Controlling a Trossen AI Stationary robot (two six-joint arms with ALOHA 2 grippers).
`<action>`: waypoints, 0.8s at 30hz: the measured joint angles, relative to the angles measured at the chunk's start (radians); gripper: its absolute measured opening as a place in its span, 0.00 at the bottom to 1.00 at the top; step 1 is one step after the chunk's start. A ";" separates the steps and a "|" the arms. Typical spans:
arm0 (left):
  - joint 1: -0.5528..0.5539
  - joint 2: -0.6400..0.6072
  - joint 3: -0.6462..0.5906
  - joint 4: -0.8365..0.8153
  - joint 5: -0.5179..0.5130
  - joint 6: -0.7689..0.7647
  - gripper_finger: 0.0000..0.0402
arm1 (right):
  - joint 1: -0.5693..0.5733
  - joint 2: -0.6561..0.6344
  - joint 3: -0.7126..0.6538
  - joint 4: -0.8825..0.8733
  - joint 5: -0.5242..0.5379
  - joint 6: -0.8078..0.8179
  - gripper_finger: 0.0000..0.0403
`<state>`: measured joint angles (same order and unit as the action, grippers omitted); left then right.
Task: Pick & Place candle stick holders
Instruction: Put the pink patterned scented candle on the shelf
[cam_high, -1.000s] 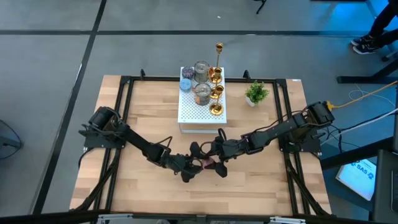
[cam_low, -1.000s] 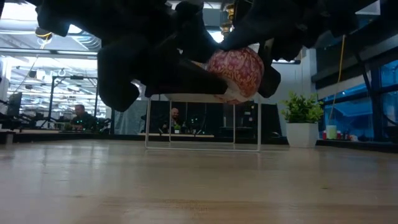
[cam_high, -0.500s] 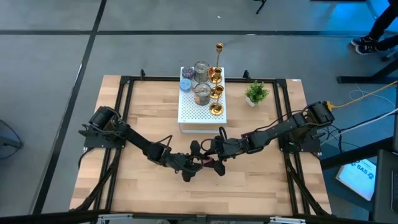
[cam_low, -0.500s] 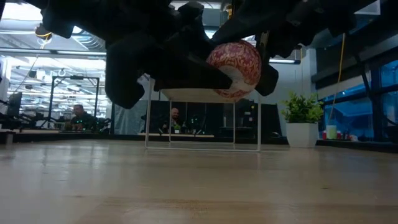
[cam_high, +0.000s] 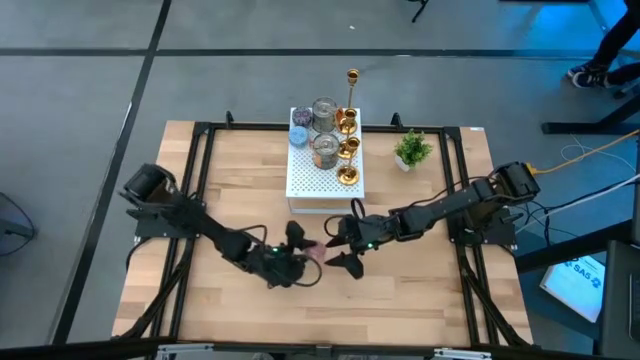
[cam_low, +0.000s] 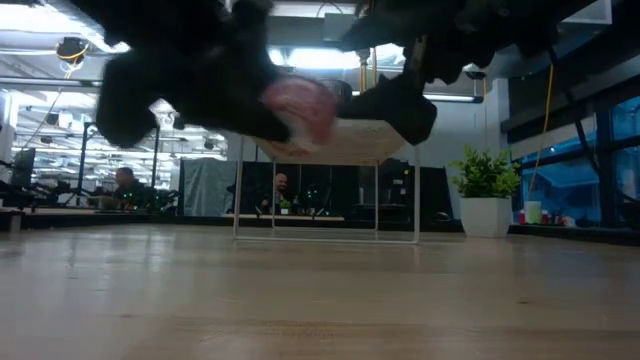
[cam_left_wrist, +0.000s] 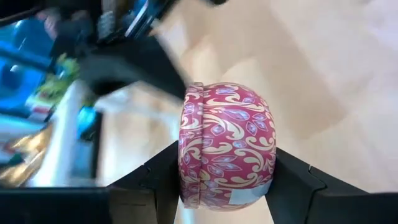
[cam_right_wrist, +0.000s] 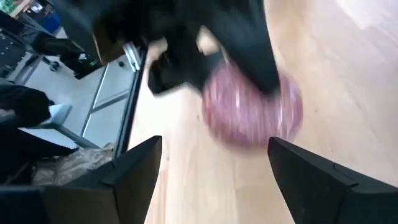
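**Handover done: patterned holder now with left hand alone**

High view: Left hand (cam_high: 290, 262) found at mid-worktop, near the front edge of the white perforated box (cam_high: 325, 176), closed on the small pink round holder (cam_high: 313, 251). Right hand (cam_high: 342, 245) just beside it, fingers spread, nothing between them. A second ago both hands met over the holder farther right; since then the left arm pulled back toward its own side and the right hand parted from the holder. Remaining candle stick holders (cam_high: 345, 135) standing on the box: gold ones, silvery cups, a tall thin one at the rear. Potted plant (cam_high: 412, 150) untouched beside the box. Wooden worktop (cam_high: 200, 310) otherwise as before.

Low view: Holder (cam_low: 298, 108) carried well above the worktop, blurred by motion, shifted toward the picture's left against half a second ago. Dark hands overhead, not separable here.

Left wrist view: Holder (cam_left_wrist: 227, 146) clamped on both flanks between the left fingers (cam_left_wrist: 163, 177); red and cream scroll pattern, rim turned sideways. Grip judged firm and centred.

Right wrist view: Right fingers (cam_right_wrist: 134, 174) wide apart and empty; holder (cam_right_wrist: 252, 112) seen beyond them, apart, in the other hand.

Assessment: transfer judged complete; placing remains, destination not evident.
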<state>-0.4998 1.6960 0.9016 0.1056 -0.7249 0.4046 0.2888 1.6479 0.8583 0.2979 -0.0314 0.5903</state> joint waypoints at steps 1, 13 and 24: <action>-0.011 -0.025 0.000 -0.053 -0.034 -0.022 0.45 | -0.001 -0.001 0.000 -0.003 -0.003 0.000 0.74; -0.022 -0.267 -0.001 -0.504 -0.509 -0.132 0.45 | 0.001 -0.004 -0.001 -0.009 0.001 -0.003 0.74; 0.259 -0.274 -0.001 -0.492 -0.507 0.008 0.45 | 0.058 -0.035 -0.001 -0.012 -0.005 -0.157 0.74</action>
<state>-0.2407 1.4220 0.9005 -0.3860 -1.2321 0.4129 0.3463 1.6131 0.8570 0.2861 -0.0366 0.4329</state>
